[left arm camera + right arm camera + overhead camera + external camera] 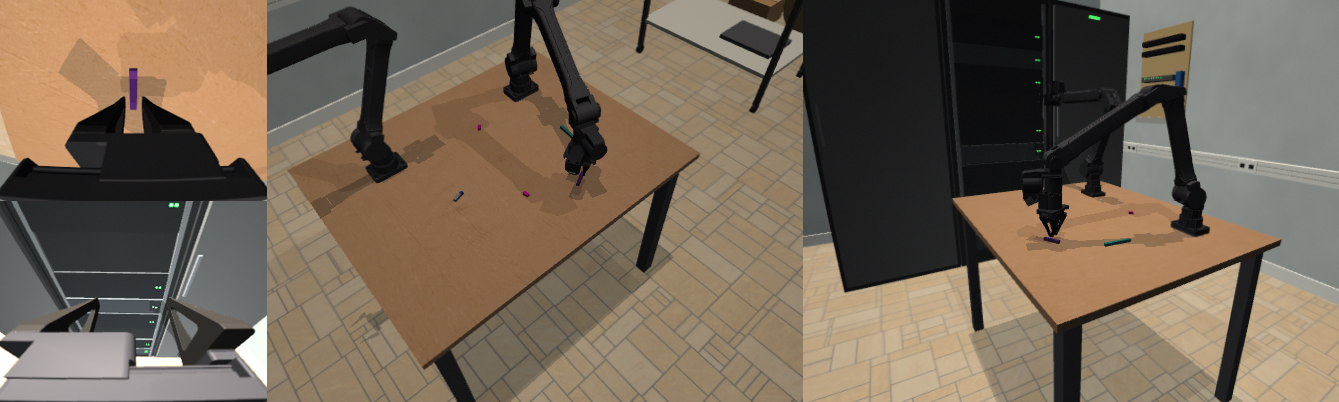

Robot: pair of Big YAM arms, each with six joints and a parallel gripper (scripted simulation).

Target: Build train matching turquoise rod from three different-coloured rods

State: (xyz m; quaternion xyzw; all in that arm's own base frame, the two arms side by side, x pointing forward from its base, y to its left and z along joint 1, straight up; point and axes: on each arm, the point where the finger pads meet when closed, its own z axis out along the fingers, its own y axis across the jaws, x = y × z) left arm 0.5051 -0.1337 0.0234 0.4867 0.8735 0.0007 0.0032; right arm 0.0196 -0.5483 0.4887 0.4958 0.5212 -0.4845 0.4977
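Observation:
A purple rod (580, 178) (1052, 240) (133, 90) lies on the table. My left gripper (1052, 234) (133, 100) points down just above it, its fingers narrowly open, one to each side of the rod's near end in the left wrist view. A turquoise rod (567, 131) (1117, 242) lies nearby towards the left arm's base. A grey rod (456, 198) and a short blue rod (461, 193) lie in line, end to end. One magenta rod (526, 194) lies between them and the purple rod. My right gripper (133, 301) is wide open and empty, raised away from the table.
Another magenta rod (479, 127) (1131, 213) lies towards the arm bases. The left arm's base (521, 90) (1190, 227) and the right arm's base (386, 168) (1093, 192) stand along one long edge of the table (417, 280).

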